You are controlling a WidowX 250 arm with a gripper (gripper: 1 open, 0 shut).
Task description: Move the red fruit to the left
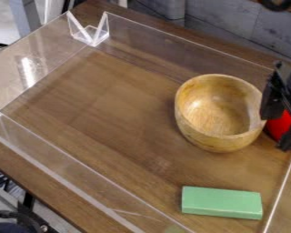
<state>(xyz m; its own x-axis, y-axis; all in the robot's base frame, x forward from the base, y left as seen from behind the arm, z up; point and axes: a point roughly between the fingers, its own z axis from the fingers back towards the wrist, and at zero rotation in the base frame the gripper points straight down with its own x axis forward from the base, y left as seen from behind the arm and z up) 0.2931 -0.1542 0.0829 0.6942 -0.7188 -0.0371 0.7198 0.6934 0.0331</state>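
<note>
The red fruit (pixel 275 128) lies at the table's right edge, just right of the wooden bowl (pixel 217 112), and only a sliver of red shows. My black gripper (pixel 285 120) has come down over it, pointing downward and partly cut off by the frame's right edge. One finger (pixel 273 96) stands between the bowl and the fruit, the other on the fruit's near right side. The jaws are open and straddle the fruit; I cannot tell whether they touch it.
A flat green block (pixel 221 201) lies near the front right. A low clear acrylic wall (pixel 63 173) rings the wooden tabletop, with a clear bracket (pixel 87 29) at the back left corner. The right wall runs close beside the fruit.
</note>
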